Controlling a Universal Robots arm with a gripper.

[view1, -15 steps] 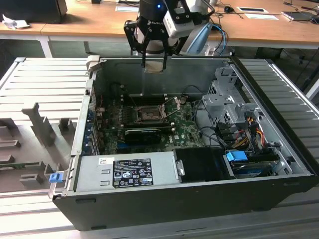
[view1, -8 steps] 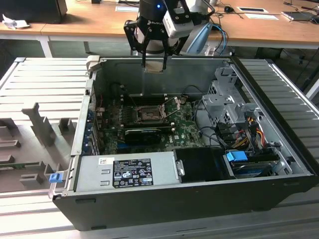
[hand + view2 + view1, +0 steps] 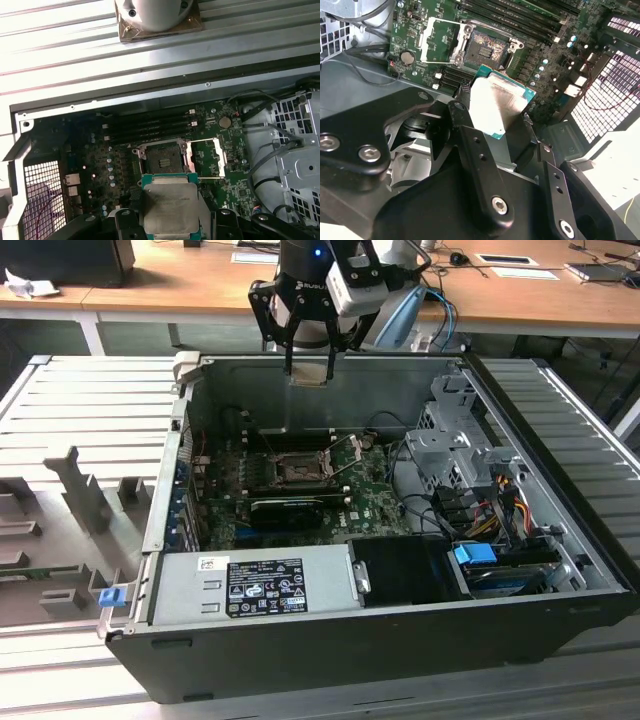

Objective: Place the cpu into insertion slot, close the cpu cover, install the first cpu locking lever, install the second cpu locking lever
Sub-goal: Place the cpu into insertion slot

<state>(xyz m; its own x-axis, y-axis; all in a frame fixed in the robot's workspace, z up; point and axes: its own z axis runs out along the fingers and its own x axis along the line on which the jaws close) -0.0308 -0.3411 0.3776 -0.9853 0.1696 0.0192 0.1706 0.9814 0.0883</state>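
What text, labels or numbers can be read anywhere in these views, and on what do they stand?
No text here can be quoted.
Black label on the power supply: print too small to read.
White sticker beside it: too small to read.
Lettering on the body of the gripper: not readable.
Top of the held cpu: no readable marking.
Motherboard: print too small to read.

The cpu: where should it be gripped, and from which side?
By two opposite side edges, coming down onto its top. The cpu is a thin flat square, metal lid facing the arm, so only the edges give purchase and the underside stays free for the insertion slot. The pincer holds it that way now.
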